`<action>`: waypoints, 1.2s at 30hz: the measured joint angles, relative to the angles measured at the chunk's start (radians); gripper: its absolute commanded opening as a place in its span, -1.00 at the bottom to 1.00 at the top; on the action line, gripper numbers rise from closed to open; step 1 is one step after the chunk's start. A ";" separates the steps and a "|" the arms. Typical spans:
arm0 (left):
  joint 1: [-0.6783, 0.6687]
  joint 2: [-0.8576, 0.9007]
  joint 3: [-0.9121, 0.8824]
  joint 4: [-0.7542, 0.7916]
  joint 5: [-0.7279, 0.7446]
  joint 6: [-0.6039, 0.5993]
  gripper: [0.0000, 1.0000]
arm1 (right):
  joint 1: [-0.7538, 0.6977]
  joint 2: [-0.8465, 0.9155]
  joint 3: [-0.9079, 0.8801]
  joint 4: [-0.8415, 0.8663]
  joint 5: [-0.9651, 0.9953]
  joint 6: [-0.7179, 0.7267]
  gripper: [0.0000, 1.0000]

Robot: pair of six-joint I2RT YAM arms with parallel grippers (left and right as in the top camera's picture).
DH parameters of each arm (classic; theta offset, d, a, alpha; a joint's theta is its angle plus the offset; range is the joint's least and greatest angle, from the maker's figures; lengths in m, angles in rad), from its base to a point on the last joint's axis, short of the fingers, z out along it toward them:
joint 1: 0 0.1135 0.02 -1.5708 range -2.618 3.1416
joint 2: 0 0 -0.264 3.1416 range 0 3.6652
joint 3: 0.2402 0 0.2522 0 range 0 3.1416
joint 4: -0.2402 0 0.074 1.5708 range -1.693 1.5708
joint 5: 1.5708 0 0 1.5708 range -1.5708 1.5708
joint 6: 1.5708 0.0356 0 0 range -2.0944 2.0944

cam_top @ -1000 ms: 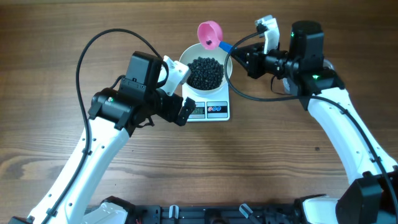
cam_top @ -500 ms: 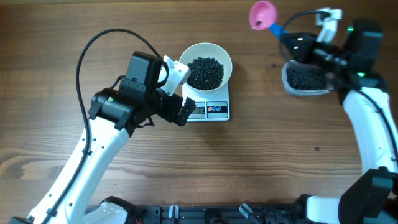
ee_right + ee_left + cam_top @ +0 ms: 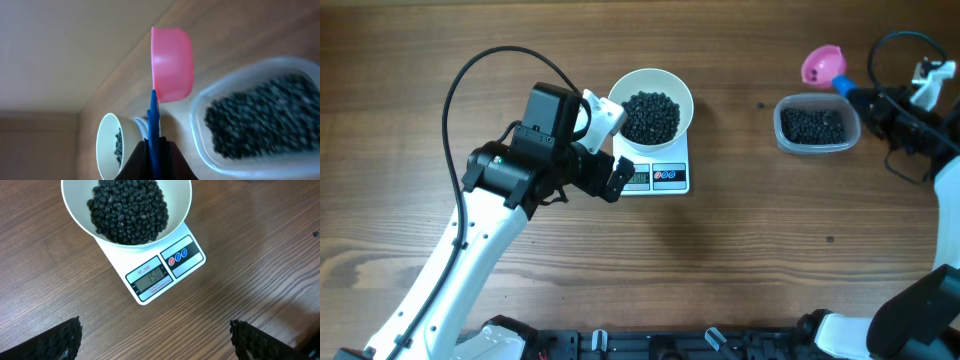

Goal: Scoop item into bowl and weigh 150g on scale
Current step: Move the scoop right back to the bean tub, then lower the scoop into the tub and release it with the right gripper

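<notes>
**Seemingly on target: bowl loaded, scoop held near the tub**

Round white glossy bowl (image 3: pixel 676 88) sits squarely on the small white rectangular digital scale (image 3: pixel 660 177), so its contents register. It holds a dark heap of tiny round black beans (image 3: pixel 650 116), mounded at the centre with bare white wall around it. The grey display (image 3: pixel 150 278) faces the left wrist camera and appears to show the target figure.

Left gripper (image 3: pixel 155 327) hangs just beside the scale with jaws spread wide, holding nothing, its camera evidently placed to read the display.

Right gripper (image 3: pixel 154 155) is clamped on the blue handle of the pink plastic scoop (image 3: pixel 823 64). The scoop sits well apart from the bowl, just beyond the clear rectangular plastic tub (image 3: pixel 780 125), and looks empty. A shallow layer of the same beans remains in the tub.

Judgement: weighing looks complete.
</notes>
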 measured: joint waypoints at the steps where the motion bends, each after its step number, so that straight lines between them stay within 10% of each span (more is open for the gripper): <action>1: 0.000 0.000 0.000 0.001 0.000 0.000 1.00 | -0.011 0.000 0.000 -0.023 0.000 -0.011 -0.91; 36: 0.000 0.000 0.000 0.000 0.000 0.000 1.00 | -0.024 0.041 0.000 -0.231 0.229 -0.069 -0.91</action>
